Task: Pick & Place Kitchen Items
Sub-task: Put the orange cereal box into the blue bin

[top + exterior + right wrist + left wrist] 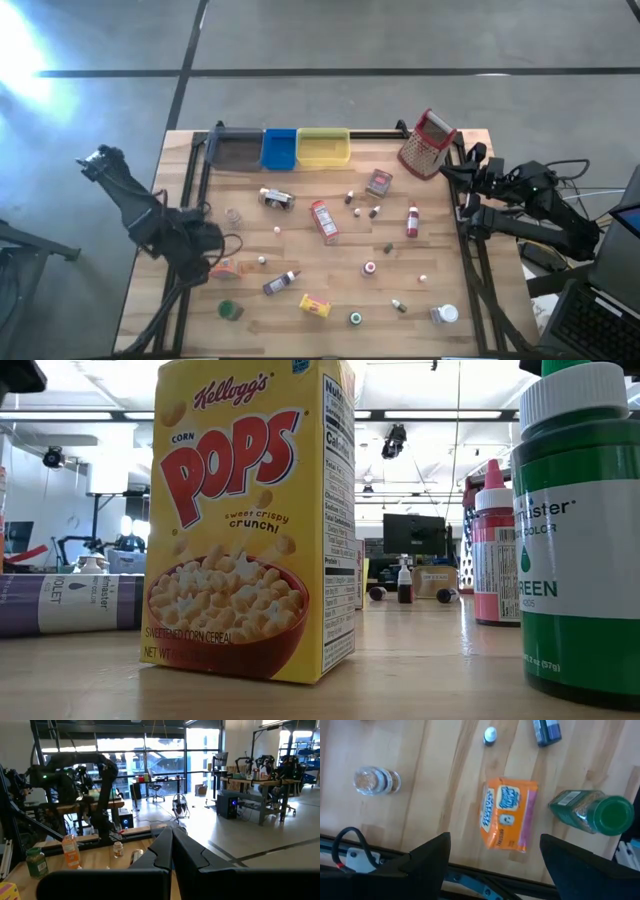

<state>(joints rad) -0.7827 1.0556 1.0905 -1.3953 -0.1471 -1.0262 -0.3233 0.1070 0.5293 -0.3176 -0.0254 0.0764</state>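
The left gripper [212,250] hangs over the table's [300,335] left side, fingers [427,857] spread wide and holding nothing, directly above an orange packet [508,814] that stands upright on the wood. In the left wrist view a clear jar [375,780] stands upright to one flank of the packet and a green-capped bottle [590,811] to the other; a small white cap [490,735] and a dark bottle [547,731] sit beyond it.

Toward the middle, the high view shows a dark bottle [281,283] and a yellow box [315,306] near the front edge, a tin [277,198] and a red box [324,221] farther back, and small items scattered between. From table height the yellow box [250,520] reads as a Corn Pops carton standing upright, with a violet bottle [70,602] lying beside it, a red-capped bottle [495,550] and a green colouring bottle [578,530].

Along the back edge stand grey [234,150], blue [279,149] and yellow [323,148] trays in a row, with a metal grater [428,145] at the back right corner. A red bottle [412,221] lies right of centre; a white-capped jar [445,315] sits near the front right corner.

The right gripper [470,170] waits inside the right edge, fingers [165,852] pressed together, empty.
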